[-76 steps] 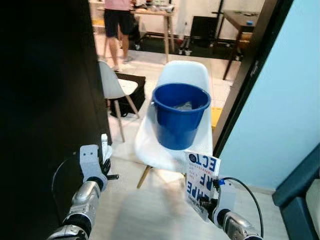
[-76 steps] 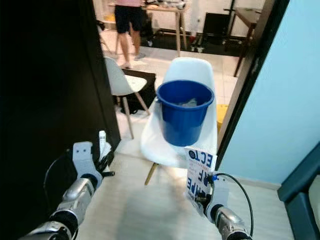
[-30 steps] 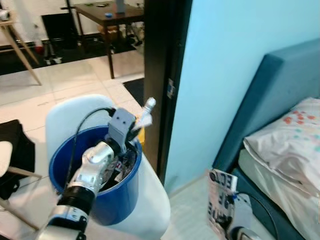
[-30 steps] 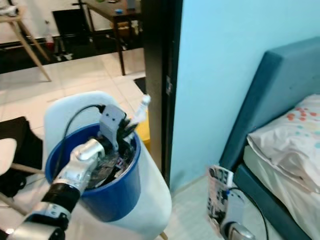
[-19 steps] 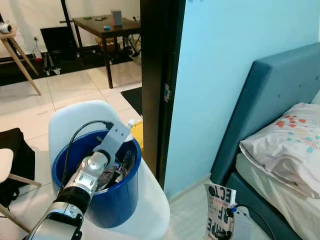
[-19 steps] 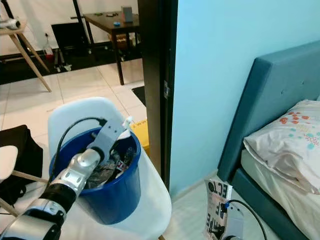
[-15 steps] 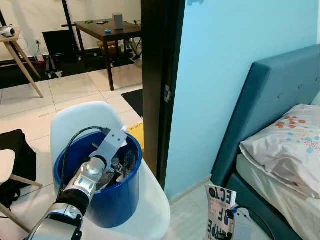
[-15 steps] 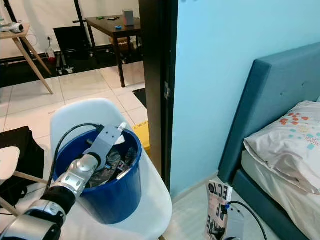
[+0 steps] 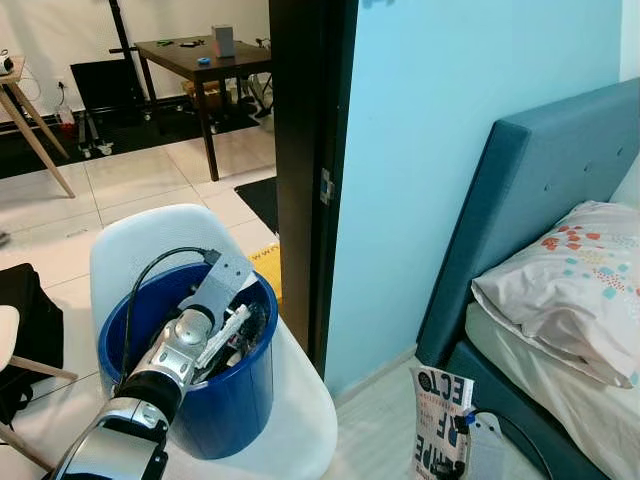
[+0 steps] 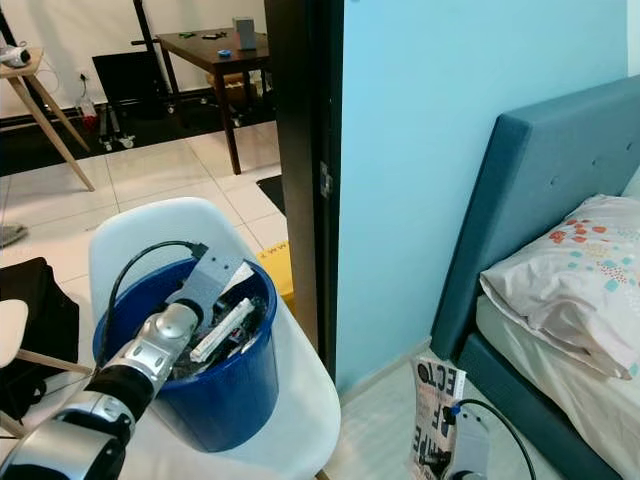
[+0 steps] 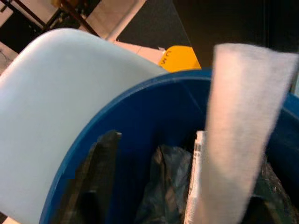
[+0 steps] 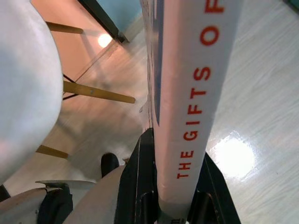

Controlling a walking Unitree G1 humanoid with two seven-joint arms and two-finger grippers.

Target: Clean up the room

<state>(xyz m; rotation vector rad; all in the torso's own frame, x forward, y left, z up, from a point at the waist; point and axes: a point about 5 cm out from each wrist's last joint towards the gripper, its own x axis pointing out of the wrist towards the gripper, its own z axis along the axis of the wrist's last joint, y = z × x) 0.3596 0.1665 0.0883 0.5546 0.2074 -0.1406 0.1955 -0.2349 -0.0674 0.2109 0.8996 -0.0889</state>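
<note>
Progress: judging by the bucket (image 9: 232, 400), part of the tidying is already done; it is sitting on the white chair (image 9: 300, 420) with dark rubbish piled inside, while the book (image 9: 440, 425) is not yet put anywhere.

Left gripper: the left gripper (image 9: 232, 322) is reaching over the bucket's rim, just above the rubbish. A white, tube-like item (image 11: 243, 126) is lying along its fingers; in the blurred left wrist view I cannot tell whether they are pinching it or have let go.

Right gripper: the right gripper (image 12: 170, 198) is holding the book upright well above the floor, between the chair and the bed (image 9: 560, 330), its two fingers clamped on the lower end of the spine.

What is left: the white item probably needs dropping in, and the book needs a home.

Counts: one bucket, one book, one pillow (image 9: 570, 290) on the bed, one white chair carrying the bucket, a dark table (image 9: 200, 55) in the far room.
</note>
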